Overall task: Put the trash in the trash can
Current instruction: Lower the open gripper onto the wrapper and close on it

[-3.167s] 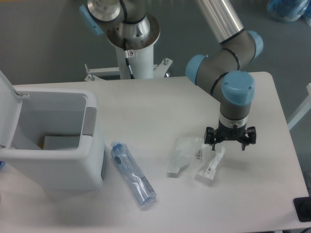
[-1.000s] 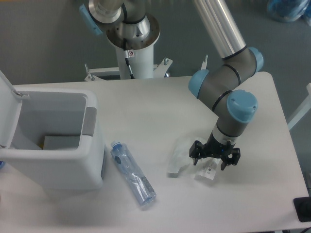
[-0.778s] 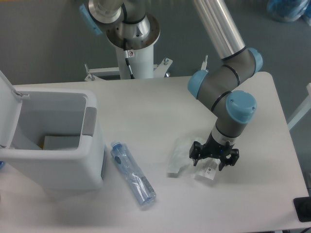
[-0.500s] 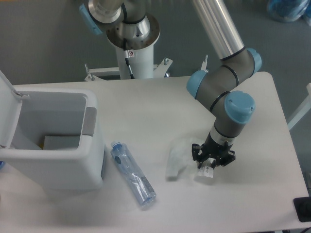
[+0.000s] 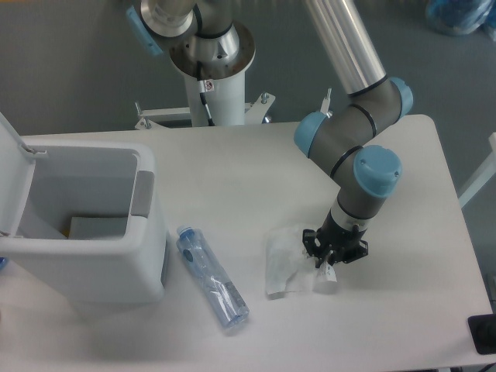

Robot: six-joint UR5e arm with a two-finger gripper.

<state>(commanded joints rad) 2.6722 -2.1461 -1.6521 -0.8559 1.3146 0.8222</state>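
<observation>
camera view: gripper [image 5: 332,255], right of centre, fingers closed on small labelled wrapper [image 5: 326,276]. larger clear wrapper [image 5: 283,262] just left, on white table [image 5: 256,178]. bottle [image 5: 211,276], blue cap, lower centre. trash can [image 5: 85,225], lid raised, at left.

wrappers [image 5: 288,267] crumpled, clear; bottle [image 5: 211,276] lying beside open white trash can [image 5: 85,263]

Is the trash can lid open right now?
Open. The trash can shows its inside from above, with a flat pale piece lying at the bottom, and its white lid is swung up at the left edge.
</observation>
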